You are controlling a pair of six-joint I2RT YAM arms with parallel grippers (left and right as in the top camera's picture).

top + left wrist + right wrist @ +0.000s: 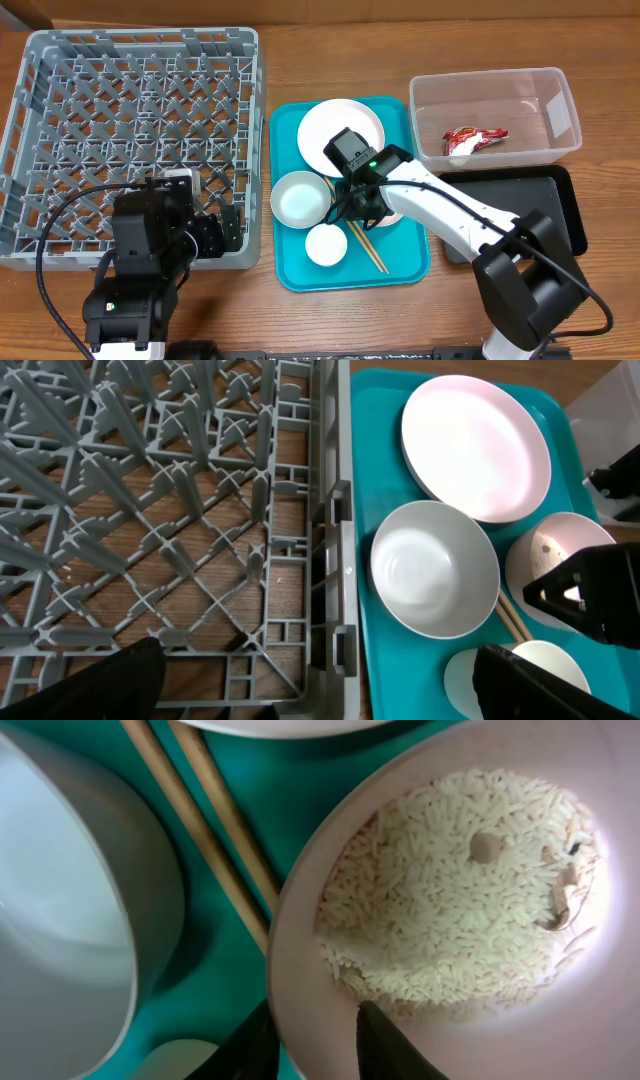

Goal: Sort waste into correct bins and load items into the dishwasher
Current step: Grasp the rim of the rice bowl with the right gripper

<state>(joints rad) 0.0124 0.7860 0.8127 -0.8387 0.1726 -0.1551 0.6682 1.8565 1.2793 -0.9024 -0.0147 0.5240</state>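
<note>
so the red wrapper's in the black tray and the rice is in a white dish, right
No, the overhead view shows the red wrapper in the clear tub, not the black tray. The rice is in a white dish.

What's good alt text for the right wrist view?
A white dish of rice fills the frame, the hand straddling its rim with two dark fingers. Beside it on a teal tray lie wooden chopsticks and a white bowl.

A wooden table point(330, 55) bears grey rack point(140, 40), teal tray point(405, 262), clear tub point(425, 125), black tray point(562, 195).
</note>
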